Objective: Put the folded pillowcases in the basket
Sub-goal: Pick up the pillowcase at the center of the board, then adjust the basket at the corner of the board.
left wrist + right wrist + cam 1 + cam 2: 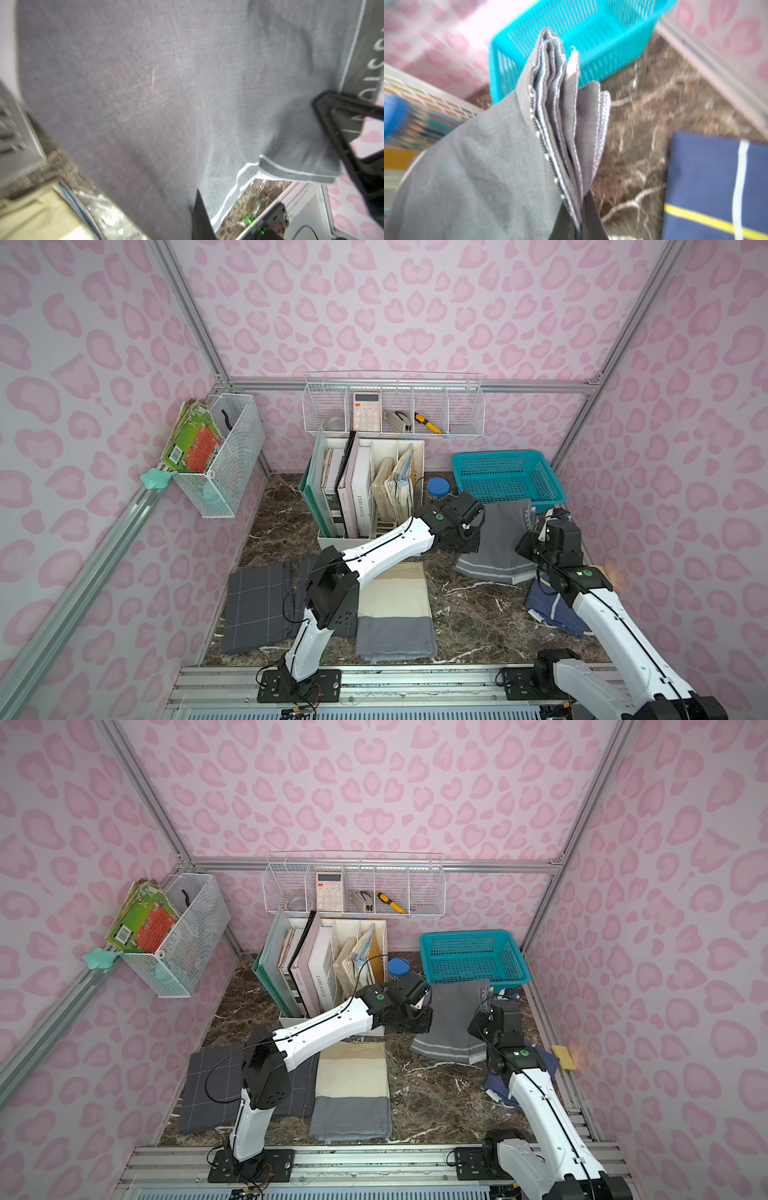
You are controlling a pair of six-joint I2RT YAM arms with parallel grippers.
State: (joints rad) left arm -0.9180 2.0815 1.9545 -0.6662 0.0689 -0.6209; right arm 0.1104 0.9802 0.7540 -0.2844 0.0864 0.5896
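Marble-look table (469, 614) fills the cell floor, pink spotted walls round it. Rear centre: white file organizer (419, 464) w/ books standing upright. Rear right corner: teal basket (505, 483), also (471, 959), blurred in right wrist view (591, 37). It sits flat on the table, open side up.

Grey pillowcase (496, 549), also (453, 1023), is outside the basket, just in front of its near wall. It's held up as a hanging sheet btw the two arms. Its top edge overlaps the basket's front wall in both top views. Pale-striped hem is low by the table; can't tell if it touches, view too poor. Left wrist view is mostly its grey cloth (145, 93). Right wrist view shows the stacked folded layers + zip edge (550, 124).

Front left: dark checked cloth (253, 605) lying flat, partly under left arm. Just beside it: cream/grey folded cloth (395, 605). Front right: navy cloth (550, 612) w/ yellow + white stripes (716, 176), partly under right arm.

Left gripper (473, 533): jaws closed, pinching pillowcase's left edge. Right gripper (535, 527): jaws closed on its right edge, dark fingers (592, 222) clamping the layers.

Small: blue-lidded jar (437, 488) btw organizer and basket.
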